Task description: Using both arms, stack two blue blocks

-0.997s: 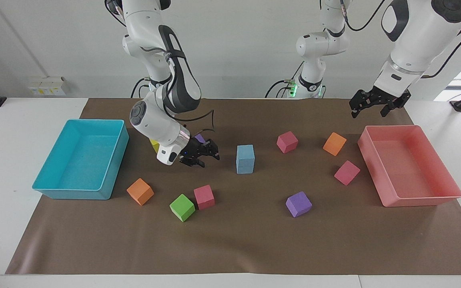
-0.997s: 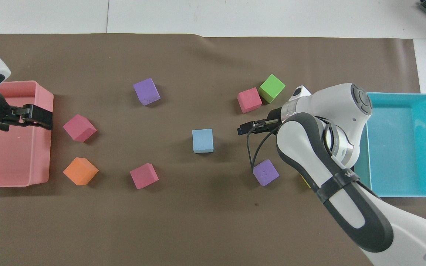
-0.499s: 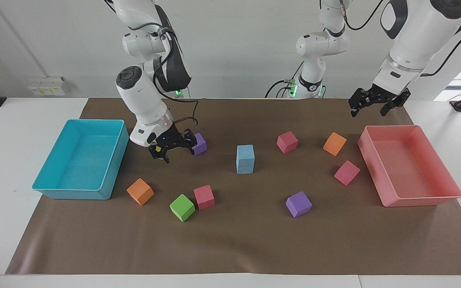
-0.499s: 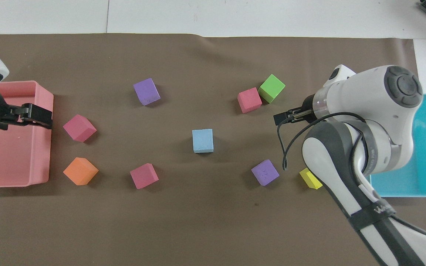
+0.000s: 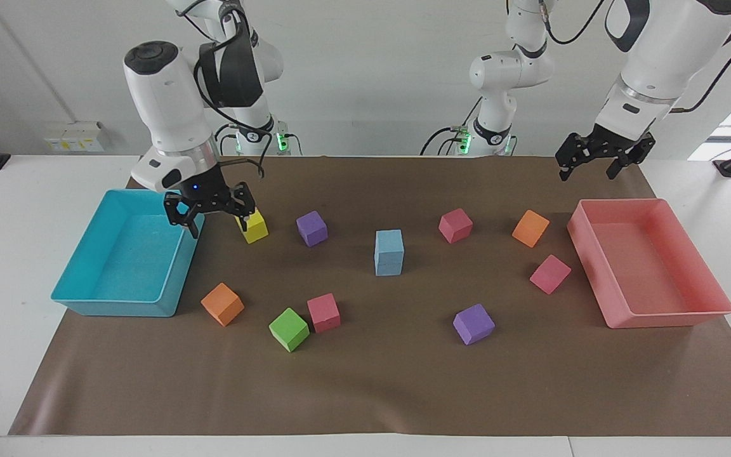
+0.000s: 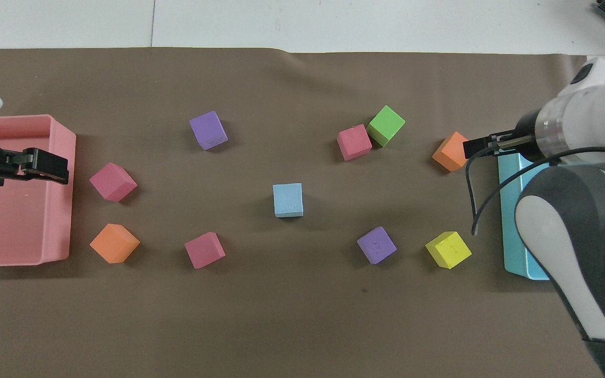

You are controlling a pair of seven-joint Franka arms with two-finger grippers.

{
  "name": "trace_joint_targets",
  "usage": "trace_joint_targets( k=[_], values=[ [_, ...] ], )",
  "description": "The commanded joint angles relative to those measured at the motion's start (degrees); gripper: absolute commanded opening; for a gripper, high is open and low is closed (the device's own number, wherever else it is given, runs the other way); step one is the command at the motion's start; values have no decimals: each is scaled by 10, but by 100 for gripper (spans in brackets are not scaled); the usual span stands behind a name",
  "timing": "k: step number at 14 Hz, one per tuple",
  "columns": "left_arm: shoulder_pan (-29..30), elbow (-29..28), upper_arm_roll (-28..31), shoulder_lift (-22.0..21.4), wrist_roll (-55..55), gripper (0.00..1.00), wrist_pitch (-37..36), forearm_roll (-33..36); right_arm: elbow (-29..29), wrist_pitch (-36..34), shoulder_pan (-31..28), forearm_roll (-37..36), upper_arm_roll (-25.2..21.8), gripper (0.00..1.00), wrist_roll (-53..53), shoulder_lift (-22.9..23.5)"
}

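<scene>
With both cubes already one on the other, the two blue blocks (image 5: 389,252) stand as a single upright column at mid-table on the brown mat (image 5: 365,381); long axis vertical, seam between them level, side faces flush. From overhead only the top block's face (image 6: 288,199) shows, its edges roughly square to the mat's edges. Nothing touches the stack.

Right gripper (image 5: 210,212) hangs raised over the gap between the turquoise tray (image 5: 80,304) and the yellow cube (image 5: 255,227), fingers pointing down, jaws spread, holding nothing. One finger overlaps the yellow cube in the facing view; can't tell if it touches. Overhead, the right gripper (image 6: 486,145) shows at the tray's edge next to an orange cube (image 6: 450,151).

Left gripper (image 5: 600,162) is up in the air over the mat at the pink tray's (image 5: 664,317) edge nearer the robots, jaws spread, empty. Overhead it appears over that tray's rim (image 6: 37,167). Left arm waits.

Loose cubes, all apart from the stack:
- purple cube (image 5: 311,228) beside the yellow one, toward the stack
- pink cube (image 5: 455,225) and second orange cube (image 5: 530,228), toward the left arm's end, slightly nearer the robots than the stack
- another pink cube (image 5: 550,273) near the pink tray
- second purple cube (image 5: 473,324), farther from the robots than the stack
- green cube (image 5: 289,329) and a third pink cube (image 5: 323,312) touching at a corner, farther from the robots
</scene>
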Motion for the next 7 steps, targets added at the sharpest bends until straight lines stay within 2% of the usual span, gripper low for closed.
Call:
trace_joint_targets(
  k=[1, 3, 7],
  values=[
    [5, -1, -1, -8, 8, 100, -27, -3, -2, -41, -25, -16, 4, 100, 17, -44],
    [5, -1, -4, -8, 8, 100, -35, -5, 7, -67, -31, -15, 2, 100, 17, -62],
    [2, -1, -7, -9, 8, 100, -41, -7, 64, -170, -34, -17, -10, 100, 16, -80]
  ],
)
